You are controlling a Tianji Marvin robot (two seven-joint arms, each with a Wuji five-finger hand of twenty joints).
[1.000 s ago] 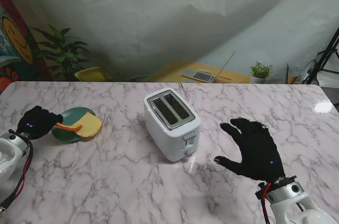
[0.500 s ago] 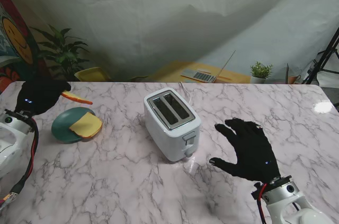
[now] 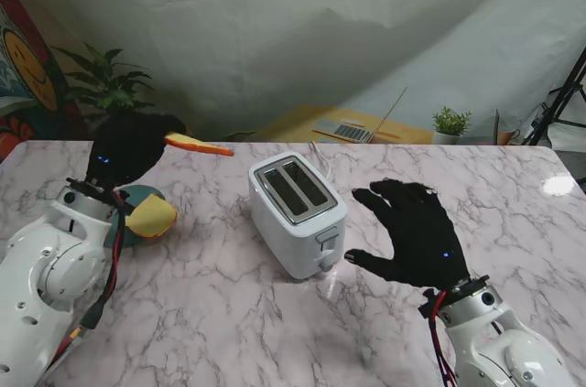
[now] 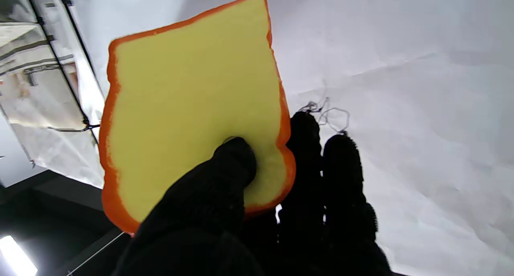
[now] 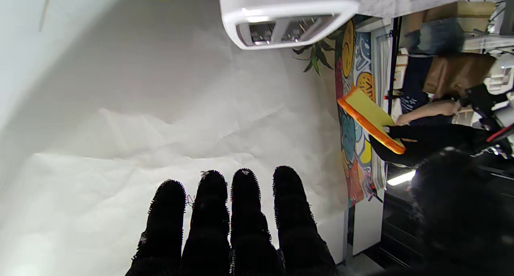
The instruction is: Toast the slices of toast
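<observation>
Both slots of the toaster [image 3: 297, 210] are left unobstructed from above, while its right side is flanked closely by the spread right hand [image 3: 414, 233].

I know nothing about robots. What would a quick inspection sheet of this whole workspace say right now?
Surface: marble table, bare in front.
Job's things: white toaster, both slots empty; one toast slice on the green plate; second slice held in the air.
Clutter: nothing seen.
Hands: left hand shut on the second slice; right hand open, beside the toaster.
Cables: red and black wires at the wrists.
Surroundings: white backdrop, plants, laptop.
</observation>
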